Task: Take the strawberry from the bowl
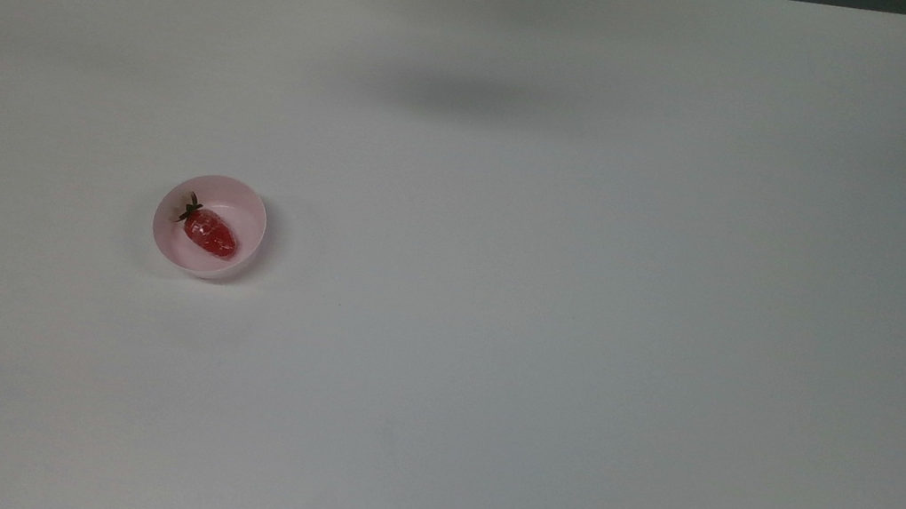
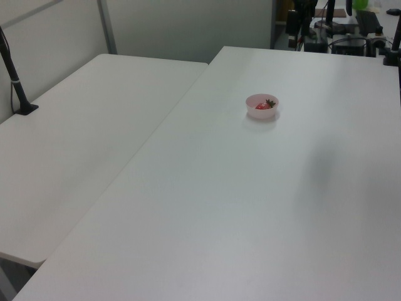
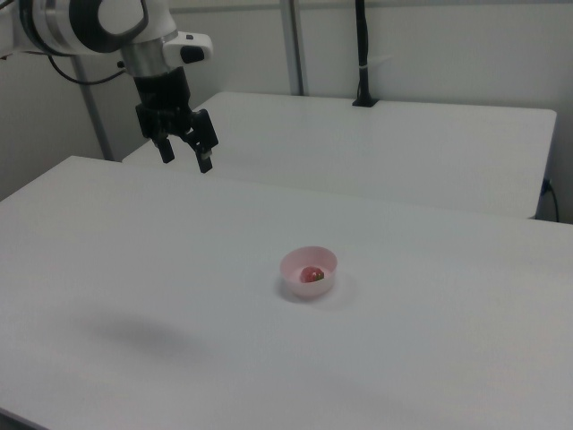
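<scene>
The small glossy red toy strawberry (image 1: 210,233) lies on its side inside the small round pale pink plastic bowl (image 1: 245,201), which stands alone on the white tabletop (image 1: 588,311). The black two-finger claw (image 3: 186,154) hangs high above the tabletop, well apart from the bowl, its fingers spread and holding nothing, apparently ready to come down over the fruit.

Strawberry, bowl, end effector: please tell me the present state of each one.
strawberry: lying on its side inside the bowl, not gripped.
bowl: upright on the table, holding the strawberry.
end effector: open, empty, raised above the table, apart from the bowl.
</scene>
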Controlling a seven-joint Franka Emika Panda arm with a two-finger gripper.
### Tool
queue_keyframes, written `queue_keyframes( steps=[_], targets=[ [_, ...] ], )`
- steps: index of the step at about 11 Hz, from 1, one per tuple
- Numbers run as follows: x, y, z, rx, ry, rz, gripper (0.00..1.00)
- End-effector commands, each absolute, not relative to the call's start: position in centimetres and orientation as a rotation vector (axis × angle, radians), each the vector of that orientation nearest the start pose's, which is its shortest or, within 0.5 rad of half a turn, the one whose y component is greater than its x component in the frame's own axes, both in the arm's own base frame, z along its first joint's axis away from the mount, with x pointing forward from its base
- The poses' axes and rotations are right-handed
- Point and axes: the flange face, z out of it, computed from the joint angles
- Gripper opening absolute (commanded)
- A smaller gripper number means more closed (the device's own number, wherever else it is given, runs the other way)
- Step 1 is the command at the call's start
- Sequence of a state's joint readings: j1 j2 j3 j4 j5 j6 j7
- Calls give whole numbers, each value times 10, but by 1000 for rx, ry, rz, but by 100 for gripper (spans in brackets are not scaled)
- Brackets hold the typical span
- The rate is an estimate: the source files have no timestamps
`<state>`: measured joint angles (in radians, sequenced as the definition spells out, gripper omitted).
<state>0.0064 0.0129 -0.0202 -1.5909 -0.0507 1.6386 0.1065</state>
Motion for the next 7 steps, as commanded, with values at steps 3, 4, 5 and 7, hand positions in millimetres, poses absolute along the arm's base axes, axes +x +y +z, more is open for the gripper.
queue_keyframes(
  steps=[3,4,5,7],
  targets=[
    [559,-22,609,-3195,106,-27,100],
    [562,-38,604,-3199,-9,-9,100],
    [570,-52,589,-3202,-102,33,100],
    [593,-83,563,-3224,-85,-27,100]
  ],
)
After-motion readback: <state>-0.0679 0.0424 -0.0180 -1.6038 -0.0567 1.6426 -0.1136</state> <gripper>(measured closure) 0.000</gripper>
